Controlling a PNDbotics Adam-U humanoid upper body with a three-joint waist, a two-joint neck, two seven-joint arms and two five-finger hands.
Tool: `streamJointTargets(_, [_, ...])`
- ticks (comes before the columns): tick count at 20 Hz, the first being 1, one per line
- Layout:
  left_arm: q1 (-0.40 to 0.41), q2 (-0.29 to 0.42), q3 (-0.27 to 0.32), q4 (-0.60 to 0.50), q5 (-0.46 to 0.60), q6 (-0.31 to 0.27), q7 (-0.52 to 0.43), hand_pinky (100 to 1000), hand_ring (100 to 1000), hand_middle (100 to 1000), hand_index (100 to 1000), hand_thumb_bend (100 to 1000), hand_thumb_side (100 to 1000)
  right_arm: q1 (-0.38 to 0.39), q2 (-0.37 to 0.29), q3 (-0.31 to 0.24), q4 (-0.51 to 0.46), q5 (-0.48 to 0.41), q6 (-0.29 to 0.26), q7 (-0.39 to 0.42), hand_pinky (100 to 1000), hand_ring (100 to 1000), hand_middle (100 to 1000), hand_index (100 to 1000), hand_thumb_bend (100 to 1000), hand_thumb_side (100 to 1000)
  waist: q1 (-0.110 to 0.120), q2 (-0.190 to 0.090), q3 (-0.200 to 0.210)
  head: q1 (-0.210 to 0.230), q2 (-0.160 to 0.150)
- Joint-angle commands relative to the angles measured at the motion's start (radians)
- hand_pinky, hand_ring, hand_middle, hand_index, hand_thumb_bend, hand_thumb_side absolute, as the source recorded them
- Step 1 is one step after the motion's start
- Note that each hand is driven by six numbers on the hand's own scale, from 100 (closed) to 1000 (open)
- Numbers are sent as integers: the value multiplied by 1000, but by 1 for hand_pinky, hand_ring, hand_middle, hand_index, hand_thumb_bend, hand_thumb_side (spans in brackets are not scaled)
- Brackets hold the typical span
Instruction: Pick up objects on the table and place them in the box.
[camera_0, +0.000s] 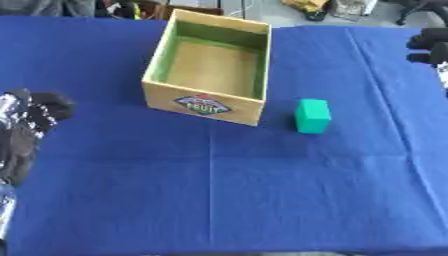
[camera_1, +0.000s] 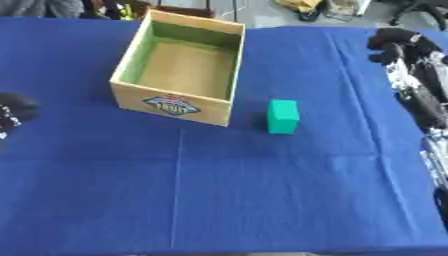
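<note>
Block (camera_0: 312, 116), green, lies on blue table (camera_0: 219, 200) mid-right, just beside empty wooden box (camera_0: 208, 65), untouched, free for pickup. Right hand (camera_1: 404, 45) moves at right edge, left hand (camera_0: 35, 112) idles at left edge; both hold nothing, finger spread unclear.

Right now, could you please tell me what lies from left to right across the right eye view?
Left hand → wooden box → green block → right hand, all over the blue tablecloth.

Wooden box (camera_0: 203, 102) (matt), creased blue tablecloth (camera_0: 262, 190), smooth green block (camera_0: 311, 116)
</note>
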Motion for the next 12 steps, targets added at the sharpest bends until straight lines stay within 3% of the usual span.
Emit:
streamJointTargets(1, [-5,10,5,-12,1,-1,-1,839,774,611,683,399,1000,-40,-84,19,15,34,-32,69,783,832,772,850,142,545,3,-19,2,-4,7])
streamJointTargets(6, [-4,9,2,-11,1,0,-3,839,774,611,683,398,1000,-109,-119,60,69,89,-76,153,794,849,795,862,248,515,7,-21,7,-7,11])
streamJointTargets(12, [-5,8,-2,-10,2,0,-6,839,773,610,683,398,1000,-179,-120,111,137,187,-125,239,802,866,816,874,453,511,10,-24,16,-12,14])
